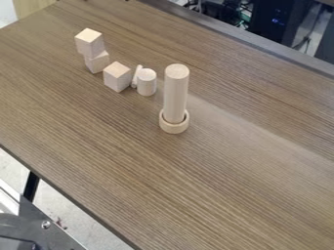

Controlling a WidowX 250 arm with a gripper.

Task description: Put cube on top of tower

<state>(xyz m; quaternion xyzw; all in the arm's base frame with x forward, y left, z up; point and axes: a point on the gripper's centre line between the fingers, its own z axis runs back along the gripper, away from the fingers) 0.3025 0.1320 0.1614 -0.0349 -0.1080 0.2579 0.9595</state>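
Peg [176, 93] standing in a ring [174, 127] mid-table, loose cube [118, 77] off to its left and a bit farther back.

Going near to far: there's a metal part [36, 222] down in the near left corner below the table [196, 180], and a dark leg [31, 186] just past it. Then the ring, with that tall peg upright inside it, and honestly I can't tell whether the gripper's holding anything or not. Farther back and left is a short cylinder [147, 83] on end, then the loose cube, with a thin stick [135, 77] between those two. Farther left and back, one cube [89, 42] is stacked on another [98, 62]. Past the far edge, toward the right, some cables [242, 17] and a black box [281, 22].
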